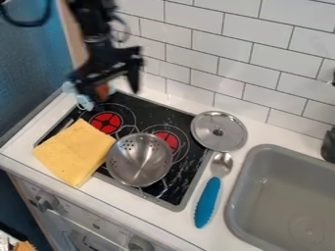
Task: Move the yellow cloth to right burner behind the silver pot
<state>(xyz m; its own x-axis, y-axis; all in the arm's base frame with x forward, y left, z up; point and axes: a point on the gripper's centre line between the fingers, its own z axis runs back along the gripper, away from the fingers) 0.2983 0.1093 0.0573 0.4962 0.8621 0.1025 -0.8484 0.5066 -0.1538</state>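
Hanging over the back left corner of the stovetop (178, 197), my gripper (112, 98) has its two fingers spread wide, with nothing held between them. The yellow cloth (75, 153) lies below my fingertips and towards the front of the counter, well apart from them. It spreads over the stovetop's front left part and onto the white counter edge, one corner reaching the left side of the silver pot (139, 159); whether the two touch, I cannot tell. Just behind the cloth is the red left burner (106, 121), nearer to my fingers than the cloth is. The right burner (168, 139) sits behind the pot, its red centre partly hidden by the rim. A round metal lid (219, 131) rests at the stovetop's back right corner, and a blue-handled spoon (208, 202) lies on the counter between the stovetop and the grey sink (258, 196).
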